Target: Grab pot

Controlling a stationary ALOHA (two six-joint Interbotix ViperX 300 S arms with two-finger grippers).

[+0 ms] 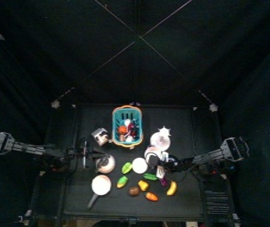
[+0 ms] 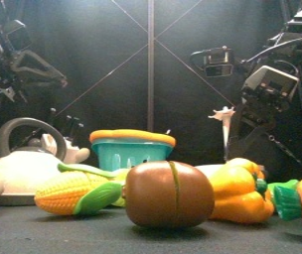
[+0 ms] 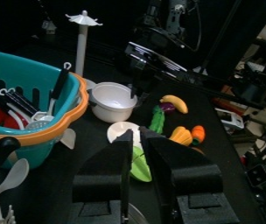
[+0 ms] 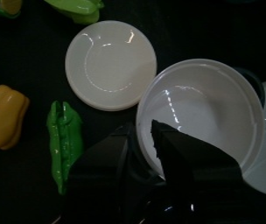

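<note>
The pot (image 4: 212,105) is a deep white vessel, seen from above in the right wrist view. My right gripper (image 4: 142,140) is open at its rim, one dark finger reaching inside and the other outside. From the top view the pot (image 1: 138,165) sits mid-table with the right gripper (image 1: 156,165) right beside it. The left wrist view shows the pot (image 3: 112,101) beyond my open, empty left gripper (image 3: 132,149), which hovers well short of it.
A teal basket (image 1: 127,120) of utensils stands at the back. A white plate (image 4: 109,61), a green pea pod (image 4: 59,144) and a yellow pepper (image 4: 1,114) lie by the pot. A white kettle (image 2: 28,149), corn (image 2: 80,193) and a white stand (image 2: 223,117) are nearby.
</note>
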